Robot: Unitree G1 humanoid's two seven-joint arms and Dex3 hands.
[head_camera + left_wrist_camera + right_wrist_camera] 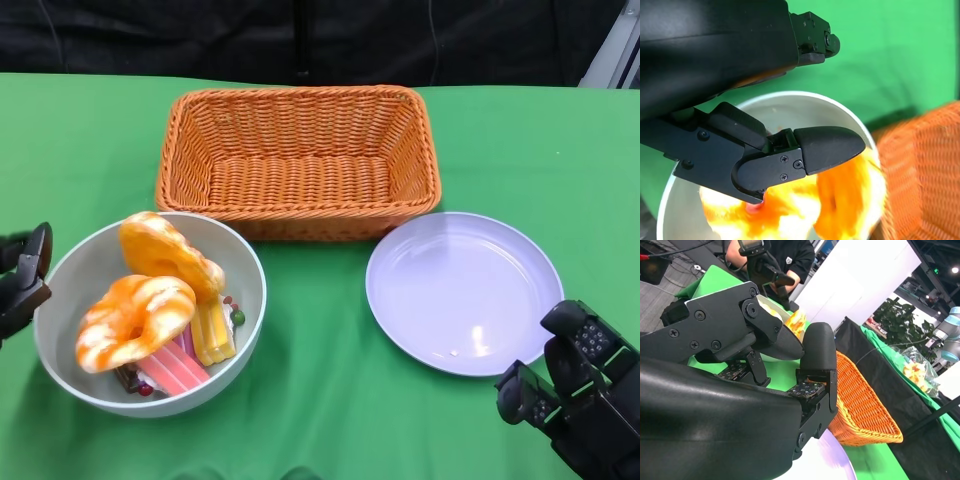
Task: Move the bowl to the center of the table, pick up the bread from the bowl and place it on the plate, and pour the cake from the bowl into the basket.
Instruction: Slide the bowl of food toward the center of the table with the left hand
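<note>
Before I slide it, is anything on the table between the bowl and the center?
Nothing visible blocks it. The bowl sits at the table's left with bare green cloth to its right. The basket stands behind that path and the plate lies farther right. The left hand is beside the bowl's rim.

Head view high above the table (320, 400); wrist views close, sharing the basket (298, 160).

The surface (330, 400) is bright green. The far basket (298, 160) is woven orange wicker. The bowl (245, 275) is pale grey; its bread (135, 320) is orange streaked white, its cake (175, 368) pink and yellow striped. The plate (460, 290) is pale lavender. Both hands (575, 395) are black.
</note>
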